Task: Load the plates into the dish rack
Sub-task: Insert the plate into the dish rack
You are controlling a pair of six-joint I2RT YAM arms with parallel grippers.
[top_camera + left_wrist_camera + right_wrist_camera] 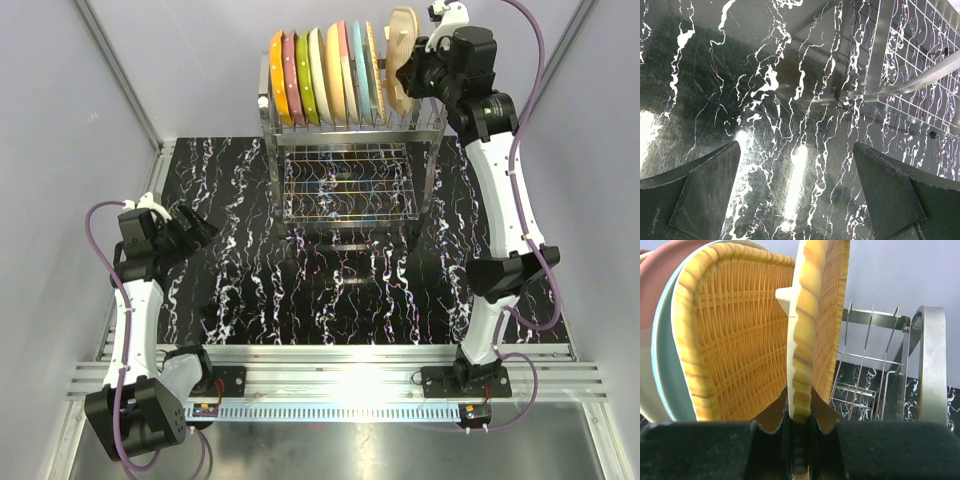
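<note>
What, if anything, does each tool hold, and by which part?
The right tool pinches the tan woven-look plate by its rim, at the rack. The left tool is open, holding nothing.

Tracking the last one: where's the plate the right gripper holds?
Top view: the held plate, in the right gripper, is on edge at the right end of the dish rack row, beside a woven-pattern plate.

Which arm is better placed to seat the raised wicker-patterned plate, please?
Right: the right end effector grips that plate beside the dish rack's free prongs; the left end effector is open, distant.
</note>
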